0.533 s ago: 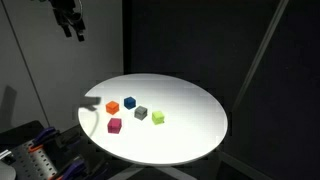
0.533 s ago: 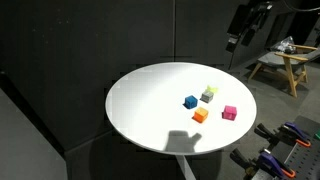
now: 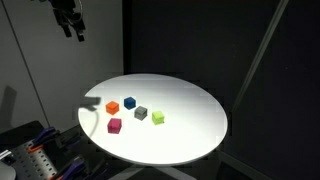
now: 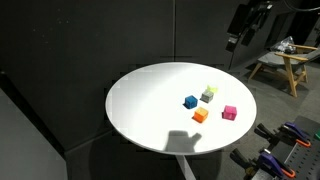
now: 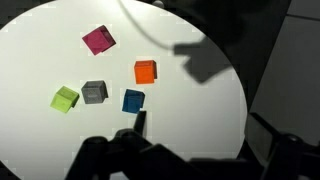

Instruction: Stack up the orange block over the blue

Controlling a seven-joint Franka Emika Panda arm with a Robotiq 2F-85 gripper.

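Observation:
The orange block (image 3: pixel 112 106) sits on the round white table (image 3: pixel 190 130), near its edge. The blue block (image 3: pixel 130 103) stands just beside it, a small gap apart. Both also show in an exterior view, orange (image 4: pixel 200 115) and blue (image 4: pixel 190 101), and in the wrist view, orange (image 5: pixel 146 71) and blue (image 5: pixel 133 100). My gripper (image 3: pixel 72 30) hangs high above and off to the side of the table, far from the blocks; it also shows in an exterior view (image 4: pixel 243 28). Its fingers look open and empty. In the wrist view it is a dark shape along the bottom edge.
A dark grey cube (image 5: pixel 95 92), a lime cube (image 5: pixel 65 99) and a magenta cube (image 5: pixel 98 40) lie near the two blocks. Dark walls stand behind the table. A wooden chair (image 4: pixel 285 60) and a rack of tools (image 3: pixel 30 150) stand off the table.

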